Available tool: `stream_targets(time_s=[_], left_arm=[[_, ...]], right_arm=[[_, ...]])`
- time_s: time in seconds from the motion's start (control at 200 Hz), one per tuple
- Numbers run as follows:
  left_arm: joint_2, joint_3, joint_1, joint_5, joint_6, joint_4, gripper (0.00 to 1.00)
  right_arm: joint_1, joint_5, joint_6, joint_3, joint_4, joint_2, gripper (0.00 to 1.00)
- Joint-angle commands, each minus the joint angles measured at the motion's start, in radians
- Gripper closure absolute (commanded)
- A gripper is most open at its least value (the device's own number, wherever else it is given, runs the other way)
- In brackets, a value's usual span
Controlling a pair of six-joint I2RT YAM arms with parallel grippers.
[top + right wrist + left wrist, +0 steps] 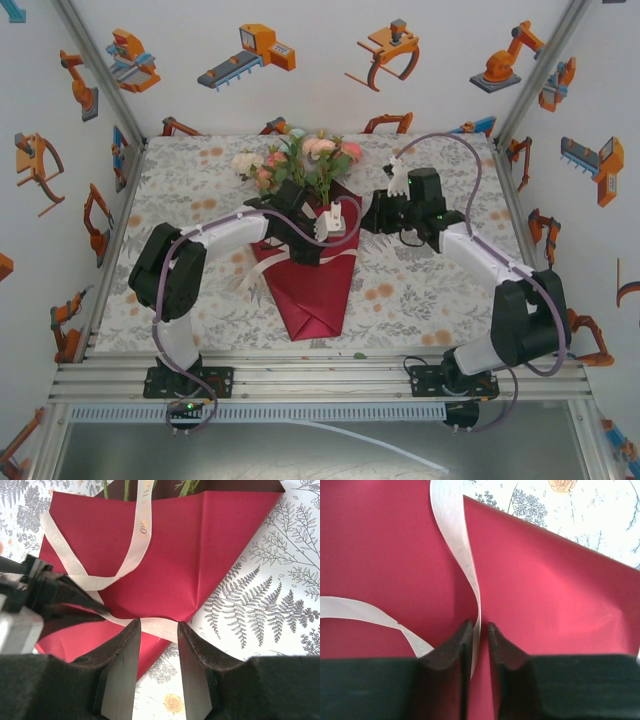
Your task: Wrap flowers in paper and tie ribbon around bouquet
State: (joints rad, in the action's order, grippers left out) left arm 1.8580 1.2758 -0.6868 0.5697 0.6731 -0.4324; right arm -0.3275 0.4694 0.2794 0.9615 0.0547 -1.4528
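The bouquet lies mid-table: pink, peach and white flowers (305, 155) at the far end, and dark red paper (310, 290) wrapped into a cone pointing toward me. The cream ribbon (338, 215) crosses the cone's upper part. My left gripper (306, 243) is over the cone. In its wrist view, the left gripper (480, 625) has closed to a narrow slit on the ribbon (457, 535), above the paper (545, 595). My right gripper (159, 622) is open at the cone's right edge, and the ribbon (135, 545) runs loose beyond its fingertips over the paper (200, 545). Green stems (126, 487) show at the cone's mouth.
A floral-print tablecloth (430, 290) covers the table, with white printed walls on three sides. In the right wrist view, the left gripper's dark fingers (65, 600) lie close on the left, held above the cone. Bare cloth (280, 605) lies to the right of the cone.
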Motion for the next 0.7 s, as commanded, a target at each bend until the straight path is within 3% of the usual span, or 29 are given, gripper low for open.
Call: stream_targets(time_s=[0.0, 0.215, 0.285, 0.426, 0.566, 0.696], left_arm=[[-0.015, 0.029, -0.004, 0.031, 0.017, -0.023, 1.0], [-0.125, -0.05, 0.007, 0.081, -0.107, 0.165, 1.0], [-0.135, -0.049, 0.009, 0.066, -0.155, 0.198, 1.0], [-0.14, -0.038, 0.014, 0.05, -0.238, 0.239, 1.0], [-0.131, -0.026, 0.02, 0.037, -0.305, 0.253, 1.0], [-0.117, -0.02, 0.021, 0.007, -0.361, 0.27, 0.98]], right_arm=[[0.002, -0.022, 0.021, -0.046, -0.013, 0.046, 0.62], [-0.019, 0.01, 0.036, -0.205, -0.212, 0.152, 0.58], [-0.078, 0.0, 0.02, -0.259, -0.289, 0.185, 0.57], [-0.224, -0.158, 0.004, -0.381, -0.522, 0.201, 0.55], [-0.341, -0.34, 0.175, -0.448, -0.774, 0.098, 0.55], [-0.374, -0.44, 0.473, -0.422, -0.868, -0.031, 0.55]])
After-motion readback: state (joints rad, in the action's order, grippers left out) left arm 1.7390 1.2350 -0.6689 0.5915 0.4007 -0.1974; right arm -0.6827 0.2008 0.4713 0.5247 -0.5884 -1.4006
